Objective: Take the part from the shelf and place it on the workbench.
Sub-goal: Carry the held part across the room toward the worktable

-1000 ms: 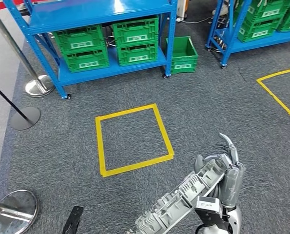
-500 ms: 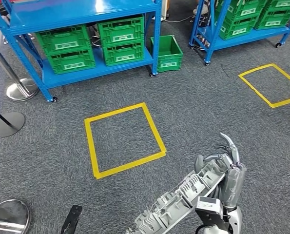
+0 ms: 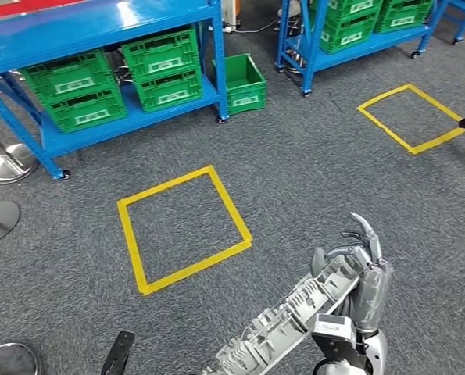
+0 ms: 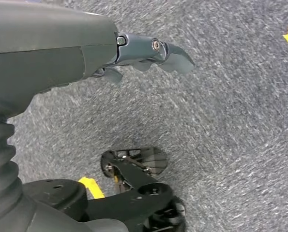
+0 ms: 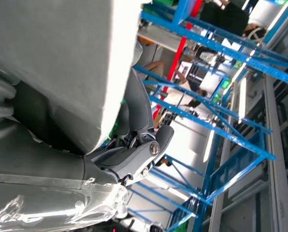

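I've got blue shelf point(image 3: 100, 23) w/ green crates point(image 3: 159, 66) ahead-left, yellow floor square point(image 3: 182, 226) in front; no workbench visible yet, so I judge this is the carry leg. The part point(image 3: 288, 316), a long grey ribbed casting, sits in my right hand point(image 3: 363, 266), fingers wrapped round its far end; long axis runs from that hand down-left across my front. Left hand point(image 4: 149, 48) hangs over carpet, fingers apart, holding nothing. Right does the set-down.
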### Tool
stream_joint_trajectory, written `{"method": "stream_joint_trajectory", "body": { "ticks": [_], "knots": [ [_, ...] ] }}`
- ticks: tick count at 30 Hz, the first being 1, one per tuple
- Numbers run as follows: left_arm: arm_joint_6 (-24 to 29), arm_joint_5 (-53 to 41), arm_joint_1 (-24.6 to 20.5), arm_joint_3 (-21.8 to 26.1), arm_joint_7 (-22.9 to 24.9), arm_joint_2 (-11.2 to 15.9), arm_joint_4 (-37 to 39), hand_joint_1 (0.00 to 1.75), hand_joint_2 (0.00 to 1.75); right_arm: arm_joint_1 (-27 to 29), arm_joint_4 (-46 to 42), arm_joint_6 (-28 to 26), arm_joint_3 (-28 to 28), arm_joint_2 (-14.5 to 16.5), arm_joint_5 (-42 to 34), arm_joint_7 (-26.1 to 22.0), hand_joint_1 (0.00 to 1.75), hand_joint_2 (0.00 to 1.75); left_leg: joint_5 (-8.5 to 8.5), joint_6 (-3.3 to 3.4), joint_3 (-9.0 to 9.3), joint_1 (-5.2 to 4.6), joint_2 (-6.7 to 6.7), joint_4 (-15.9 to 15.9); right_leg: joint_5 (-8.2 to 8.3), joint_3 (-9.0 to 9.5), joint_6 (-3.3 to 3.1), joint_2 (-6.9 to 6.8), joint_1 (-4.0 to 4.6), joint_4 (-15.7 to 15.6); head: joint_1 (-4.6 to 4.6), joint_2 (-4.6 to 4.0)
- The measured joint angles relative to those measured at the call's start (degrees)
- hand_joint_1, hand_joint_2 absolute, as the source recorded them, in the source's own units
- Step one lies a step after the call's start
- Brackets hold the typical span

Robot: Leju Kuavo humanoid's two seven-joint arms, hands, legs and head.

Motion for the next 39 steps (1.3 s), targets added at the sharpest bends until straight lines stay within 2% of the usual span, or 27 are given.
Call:
{"method": "stream_joint_trajectory", "body": {
  "ticks": [1, 3, 5, 6, 7, 9, 11, 12, 13, 14, 16, 18, 19, 21, 23, 24, 26, 27, 28, 29, 30, 31, 33, 34, 36, 38, 39],
  "knots": [
    [0.01, 0.01, -0.01, 0.0, 0.0, 0.03, 0.01, 0.0, 1.75, 0.01, 0.0, 0.0, 0.0, 0.0, -0.01, -0.02, 1.75, 1.75, 1.78, -0.02, 1.88, 0.18, -0.91, -3.91, 0.04, -0.03, 0.27, 0.49, -0.02, 0.04, -0.03, 0.0],
    [0.01, 0.01, -0.04, 0.0, 0.02, 0.03, 0.02, 0.0, 1.75, 0.02, -0.03, 0.0, 0.01, 0.0, -0.02, -0.07, 1.75, 1.75, 3.18, 0.32, 4.21, 0.42, -2.48, -9.08, 0.27, -0.47, 1.01, 1.42, -0.04, 0.14, -0.08, 0.0],
    [0.01, 0.01, -0.02, 0.01, 0.09, -0.01, 0.03, 0.0, 1.75, 0.2, -0.09, 0.0, 0.0, 0.0, -0.05, -0.14, 1.75, 1.75, 2.99, 1.08, 4.42, 0.34, -2.53, -10.01, 0.65, -0.9, 1.76, 2.15, -0.13, -0.07, -0.1, 0.01],
    [0.01, 0.02, -0.02, 0.01, 0.13, 0.01, 0.03, 0.0, 1.75, 0.37, -0.13, 0.0, -0.01, 0.0, -0.08, -0.17, 1.75, 1.75, 3.14, 1.47, 4.36, 0.33, -2.17, -10.07, 0.67, -1.05, 2.06, 1.99, -0.2, -0.11, -0.09, 0.01],
    [0.01, 0.02, -0.05, 0.02, 0.15, 0.03, 0.03, 0.0, 1.75, 0.48, -0.16, -0.01, -0.02, -0.01, -0.13, -0.22, 1.75, 1.75, 3.24, 1.89, 4.39, 0.33, -1.82, -10.17, 0.16, -1.43, 2.28, 1.21, -0.17, 0.55, 0.06, 0.01],
    [0.01, 0.02, -0.09, 0.02, 0.15, 0.08, 0.03, 0.0, 1.75, 0.56, -0.25, -0.01, 0.0, -0.01, -0.26, -0.37, 1.75, 1.75, 3.36, 2.59, 4.45, 0.3, -1.01, -10.32, -2.64, -3.79, 2.59, -1.02, -0.05, 5.46, 0.5, 0.01],
    [0.01, 0.02, 0.04, 0.02, 0.15, 0.08, 0.04, 0.0, 1.75, 0.56, -0.3, -0.01, 0.02, -0.01, -0.44, -0.55, 1.75, 1.75, 3.28, 2.92, 4.47, 0.08, -0.08, -10.28, -6.11, -7.51, 2.72, -2.21, 0.01, 13.4, 0.77, 0.0],
    [0.01, 0.02, 0.11, 0.02, 0.15, 0.08, 0.04, 0.0, 1.75, 0.6, -0.31, 0.0, 0.01, -0.02, -0.56, -0.6, 1.75, 1.75, 3.24, 2.98, 4.5, 0.0, 0.43, -10.27, -6.84, -8.78, 2.7, -2.36, 0.01, 16.05, 0.77, 0.0],
    [0.01, 0.02, 0.12, 0.02, 0.15, 0.08, 0.04, 0.0, 1.75, 0.64, -0.31, 0.0, -0.01, -0.02, -0.64, -0.64, 1.75, 1.75, 3.18, 3.01, 4.57, -0.06, 0.91, -10.26, -6.48, -8.99, 2.63, -2.43, 0.02, 16.55, 0.77, 0.0],
    [0.01, 0.02, 0.1, 0.02, 0.15, 0.08, 0.04, 0.0, 1.75, 0.66, -0.31, 0.0, -0.02, -0.02, -0.7, -0.67, 1.75, 1.75, 3.1, 2.98, 4.69, -0.09, 1.36, -10.25, -5.12, -7.97, 2.53, -2.59, 0.02, 14.67, 0.77, 0.0],
    [0.01, 0.02, 0.02, 0.02, 0.15, 0.07, 0.04, 0.0, 1.75, 0.62, -0.31, 0.0, -0.02, -0.02, -0.75, -0.75, 1.75, 1.75, 2.78, 2.65, 5.12, -0.21, 2.11, -10.23, -1.71, -3.58, 2.29, -4.04, 0.18, 6.75, 0.78, 0.0],
    [0.02, 0.02, -0.02, 0.02, 0.15, 0.08, 0.03, 0.0, 1.75, 0.55, -0.37, 0.0, -0.04, -0.01, -0.83, -0.86, 1.75, 1.75, 2.47, 2.11, 5.39, -0.5, 2.61, -10.08, -0.28, -0.55, 1.83, -5.26, 0.41, 1.35, 0.74, 0.0],
    [0.04, 0.02, -0.02, 0.02, 0.15, 0.09, 0.03, 0.0, 1.75, 0.54, -0.4, 0.0, -0.09, 0.0, -0.87, -0.91, 1.75, 1.75, 2.43, 1.85, 5.43, -0.62, 2.89, -10.07, -0.4, -0.28, 1.57, -5.31, 0.57, 0.73, 0.72, 0.0],
    [0.07, 0.02, -0.06, 0.02, 0.15, 0.1, 0.03, 0.0, 1.75, 0.56, -0.48, 0.0, -0.21, 0.0, -0.92, -0.97, 1.75, 1.75, 2.37, 1.32, 5.46, -0.56, 3.48, -10.17, -0.17, -0.57, 0.9, -4.25, 0.58, 0.64, 0.71, 0.0],
    [0.08, 0.02, -0.13, 0.02, 0.15, 0.11, 0.04, 0.0, 1.75, 0.56, -0.57, 0.0, -0.28, 0.0, -0.91, -1.03, 1.75, 1.75, 0.91, 0.76, 4.8, -0.42, 2.82, -8.71, 0.1, -0.74, 0.24, -3.44, 0.4, 0.44, 0.61, 0.0],
    [0.09, 0.02, -0.15, 0.02, 0.15, 0.11, 0.04, 0.0, 1.75, 0.55, -0.62, 0.0, -0.28, 0.0, -0.9, -1.07, 1.75, 1.75, -0.68, 0.56, 3.7, -0.37, 2.1, -6.32, 0.23, -0.77, -0.02, -3.06, 0.28, 0.34, 0.47, 0.0],
    [0.09, 0.02, -0.09, 0.02, 0.15, 0.1, 0.04, 0.0, 1.75, 0.54, -0.63, 0.0, -0.27, 0.0, -0.88, -1.11, 1.75, 1.75, -4.31, 0.35, 0.04, -0.33, 0.95, 1.27, 0.33, -0.93, -0.3, -2.25, 0.27, 0.33, 0.28, 0.0],
    [0.09, 0.02, -0.03, 0.01, 0.15, 0.09, 0.04, 0.0, 1.75, 0.56, -0.62, 0.0, -0.27, 0.0, -0.88, -1.12, 1.75, 1.75, -5.21, 0.29, -1.63, -0.33, 0.75, 4.46, 0.36, -0.96, -0.34, -1.76, 0.27, 0.33, 0.23, 0.0],
    [0.09, 0.02, 0.01, 0.01, 0.15, 0.08, 0.04, 0.0, 1.75, 0.58, -0.62, 0.0, -0.28, 0.0, -0.88, -1.12, 1.75, 1.75, -5.02, 0.27, -2.54, -0.32, 0.66, 5.94, 0.38, -0.97, -0.34, -1.25, 0.27, 0.34, 0.24, 0.0],
    [0.09, 0.01, 0.02, 0.01, 0.15, 0.09, 0.04, 0.0, 1.75, 0.57, -0.62, 0.0, -0.28, 0.0, -0.89, -1.12, 1.75, 1.75, -3.7, 0.27, -2.42, -0.28, 0.6, 5.24, 0.41, -0.94, -0.29, -0.72, 0.23, 0.34, 0.23, 0.0],
    [0.09, 0.01, -0.01, 0.01, 0.15, 0.11, 0.04, 0.0, 1.75, 0.55, -0.62, 0.0, -0.28, 0.0, -0.9, -1.12, 1.75, 1.75, -1.6, 0.3, -1.25, -0.21, 0.4, 2.49, 0.45, -0.9, -0.2, -0.18, 0.17, 0.34, 0.23, 0.0],
    [0.09, 0.0, -0.06, 0.01, 0.15, 0.14, 0.05, 0.0, 1.75, 0.52, -0.63, 0.0, -0.28, 0.0, -0.9, -1.12, 1.75, 1.75, 0.59, 0.31, 0.5, -0.04, -0.39, -1.34, 0.5, -0.9, 0.0, 0.34, 0.1, 0.35, 0.22, 0.0],
    [0.09, -0.01, -0.13, 0.0, 0.15, 0.15, 0.07, 0.0, 1.75, 0.42, -0.64, 0.01, -0.28, 0.0, -0.9, -1.13, 1.75, 1.75, 2.97, 0.48, 3.43, 0.33, -2.38, -7.88, 0.65, -1.24, 0.61, 1.32, 0.13, 0.55, 0.17, 0.0],
    [0.09, -0.01, -0.16, 0.0, 0.15, 0.14, 0.09, 0.0, 1.75, 0.42, -0.64, 0.01, -0.27, 0.0, -0.9, -1.13, 1.75, 1.75, 3.14, 0.66, 4.01, 0.39, -3.11, -9.31, 0.79, -1.46, 1.01, 1.7, 0.12, 0.53, 0.11, 0.0],
    [0.09, -0.02, -0.23, 0.01, 0.15, 0.11, 0.09, 0.0, 1.75, 0.5, -0.64, 0.0, -0.27, -0.01, -0.9, -1.14, 1.75, 1.75, 3.14, 1.38, 4.0, 0.25, -2.81, -9.66, 1.15, -1.78, 1.77, 2.29, -0.07, 0.21, 0.09, 0.0],
    [0.09, -0.02, -0.33, 0.02, 0.15, 0.12, 0.09, 0.0, 1.75, 0.48, -0.64, 0.0, -0.28, -0.01, -0.91, -1.14, 1.75, 1.75, 3.41, 2.19, 4.09, 0.26, -1.99, -9.94, 0.27, -2.53, 2.34, 0.87, -0.06, 1.42, 0.37, 0.0],
    [0.08, -0.02, -0.34, 0.01, 0.15, 0.13, 0.09, 0.0, 1.75, 0.41, -0.64, 0.0, -0.27, -0.01, -0.91, -1.14, 1.75, 1.75, 3.49, 2.53, 4.14, 0.29, -1.49, -10.07, -1.13, -3.63, 2.55, -0.31, 0.0, 3.75, 0.55, 0.0]
  ]
}}
